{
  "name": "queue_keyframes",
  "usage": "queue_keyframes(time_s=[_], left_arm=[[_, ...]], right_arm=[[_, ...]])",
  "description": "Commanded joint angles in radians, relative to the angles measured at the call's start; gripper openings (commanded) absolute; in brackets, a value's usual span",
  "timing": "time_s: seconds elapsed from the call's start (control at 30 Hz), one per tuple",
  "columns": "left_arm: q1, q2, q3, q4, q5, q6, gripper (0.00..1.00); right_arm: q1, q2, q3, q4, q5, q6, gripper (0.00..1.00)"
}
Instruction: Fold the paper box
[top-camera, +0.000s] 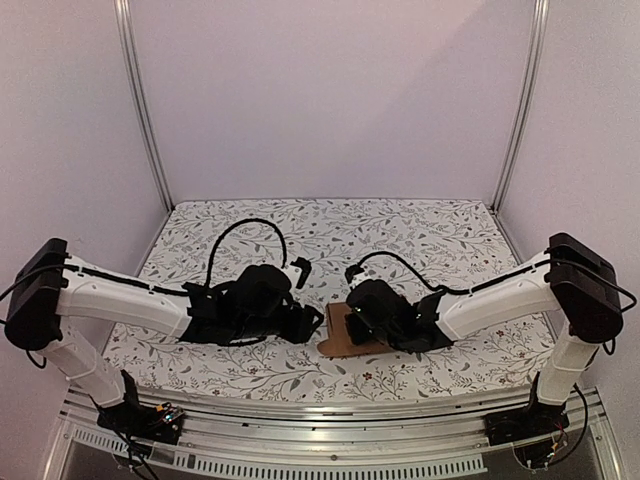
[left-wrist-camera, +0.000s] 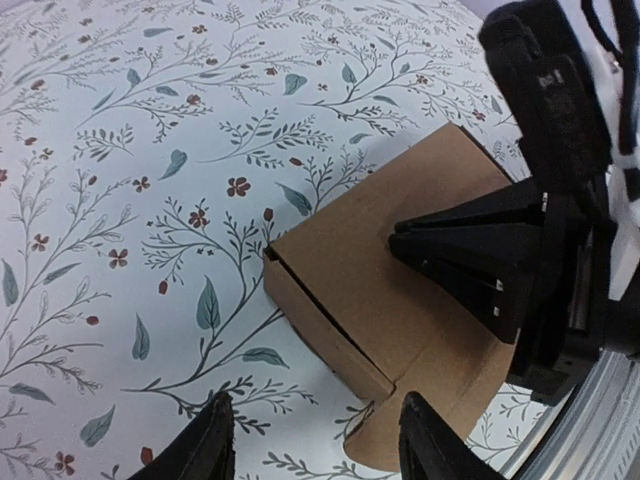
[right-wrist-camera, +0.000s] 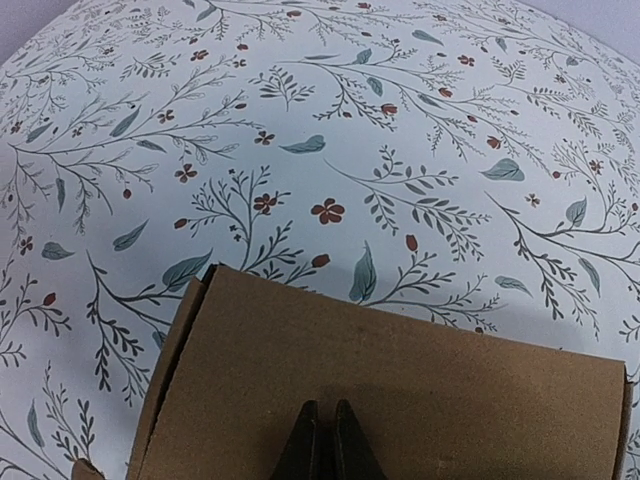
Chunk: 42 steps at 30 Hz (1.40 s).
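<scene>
The paper box (left-wrist-camera: 370, 280) is a small brown carton lying on the floral cloth, lid down, with a dark seam along its left side. A rounded flap (left-wrist-camera: 425, 420) sticks out at its near corner. My left gripper (left-wrist-camera: 320, 445) is open just short of that corner, its right finger (left-wrist-camera: 440, 445) next to the flap, with nothing held. My right gripper (right-wrist-camera: 325, 415) is shut, its tips pressed together on top of the box (right-wrist-camera: 420, 390). From above, the box (top-camera: 338, 345) shows between the left gripper (top-camera: 312, 323) and the right gripper (top-camera: 355, 322).
A floral tablecloth (top-camera: 400, 240) covers the table. Metal frame posts (top-camera: 145, 110) stand at the back corners, and a metal rail (top-camera: 330, 415) runs along the near edge between the arm bases. Plain walls close in the sides and back.
</scene>
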Motion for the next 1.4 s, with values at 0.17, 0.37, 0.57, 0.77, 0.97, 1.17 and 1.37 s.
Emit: queue_keyframes(time_s=[0.17,0.37,0.57,0.77,0.97,1.17,1.37], left_arm=[[0.062,0.161,0.145,0.016,0.147,0.076,0.56],[0.065,0.248,0.218,-0.046,0.138,0.077,0.55],[0.065,0.276,0.254,-0.119,0.12,0.088,0.55],[0.065,0.299,0.275,-0.163,0.094,0.101,0.54],[0.064,0.326,0.303,-0.205,0.094,0.109,0.53],[0.064,0.333,0.321,-0.236,0.09,0.12,0.53],[0.064,0.323,0.324,-0.265,0.086,0.136,0.52]], right_arm=[[0.001,-0.112,-0.016,-0.127,-0.077,-0.017,0.1],[0.0,-0.156,-0.003,-0.167,-0.08,-0.031,0.12],[0.0,-0.218,-0.01,-0.214,-0.039,-0.055,0.17],[-0.008,-0.284,-0.022,-0.297,-0.005,-0.084,0.34],[-0.033,-0.327,-0.025,-0.38,-0.006,-0.104,0.55],[-0.119,-0.364,-0.07,-0.424,-0.081,-0.098,0.67],[-0.204,-0.402,-0.135,-0.413,-0.199,-0.078,0.78]])
